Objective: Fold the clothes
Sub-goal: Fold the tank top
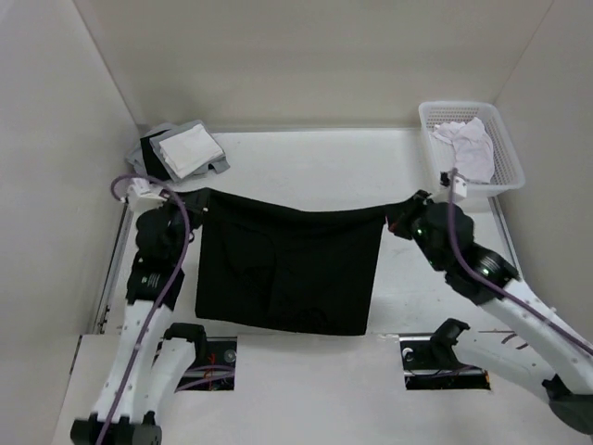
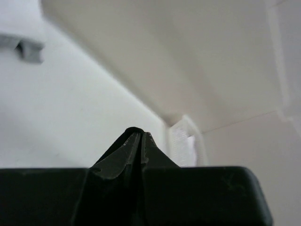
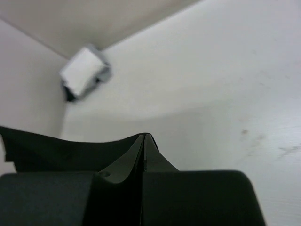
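The clothes (image 1: 287, 269), a plain black top, hang spread like a sheet between my two grippers, the upper edge taut and the lower edge near the table's front. My left gripper (image 1: 197, 202) is shut on the top left corner. In the left wrist view its jaws (image 2: 141, 136) are pressed together with a sliver of black fabric at the tip. My right gripper (image 1: 397, 219) is shut on the top right corner. In the right wrist view the fabric (image 3: 47, 150) stretches leftward from the closed tips (image 3: 144, 137).
A white basket (image 1: 505, 153) holding a white cloth garment (image 1: 468, 144) stands at the back right. A small stack of grey, white and black cloths (image 1: 185, 150) lies at the back left. White walls enclose the table on three sides.
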Controlling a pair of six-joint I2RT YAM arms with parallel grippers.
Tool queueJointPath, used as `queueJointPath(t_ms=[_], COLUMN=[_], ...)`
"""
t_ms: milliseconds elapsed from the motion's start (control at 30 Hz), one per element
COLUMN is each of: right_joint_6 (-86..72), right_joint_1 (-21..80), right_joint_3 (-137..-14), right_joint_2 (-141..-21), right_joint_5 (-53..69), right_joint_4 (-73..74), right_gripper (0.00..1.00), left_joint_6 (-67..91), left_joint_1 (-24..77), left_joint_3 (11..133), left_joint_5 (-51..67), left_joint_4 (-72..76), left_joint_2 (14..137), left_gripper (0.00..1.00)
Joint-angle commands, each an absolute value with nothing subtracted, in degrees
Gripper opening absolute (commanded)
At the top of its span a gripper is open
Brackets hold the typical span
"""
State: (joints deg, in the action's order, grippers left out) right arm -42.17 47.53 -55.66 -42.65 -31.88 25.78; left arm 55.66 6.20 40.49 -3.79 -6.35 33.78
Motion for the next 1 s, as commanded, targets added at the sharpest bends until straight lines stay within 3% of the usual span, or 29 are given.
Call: queueJointPath(t_ms=[0,133,267,400,533,967], right_joint_6=[-40.69,-40.52,-39.29,-38.58,-38.67,-42.8], right_joint_1=[34.98,23.79,17.64,14.29,14.37,18.32], right_joint_3=[-50.82,-51.49,-62.1,-71.52,-69.1,-39.66], right_joint_2=[-49.45,-65.88,-83.01,-92.27,-90.36,-63.56], right_joint_5=[-14.64,-4.32,-0.19,2.46,1.85,-2.63], right_joint_4=[16.38,6.88,4.13,5.7,5.1,0.96], right_gripper=[0.0,0.0,0.0,0.0,0.0,0.0], left_joint_6=[54.93,56.15,58.35,58.71,58.97,62.22], left_joint_1=[4.79,3.82,4.96,5.58,5.32,2.33], left_joint_3=[35.96,37.61,46.72,57.19,56.44,28.93], left_joint_5=[-3.16,-2.82,-3.52,-1.76,-0.88,4.74], left_joint_4=[-1.17,7.8,16.16,16.61,17.4,24.43], left_joint_2=[43.55,63.23,81.95,91.39,91.24,69.19], left_gripper=[0.0,0.0,0.0,0.0,0.01,0.01])
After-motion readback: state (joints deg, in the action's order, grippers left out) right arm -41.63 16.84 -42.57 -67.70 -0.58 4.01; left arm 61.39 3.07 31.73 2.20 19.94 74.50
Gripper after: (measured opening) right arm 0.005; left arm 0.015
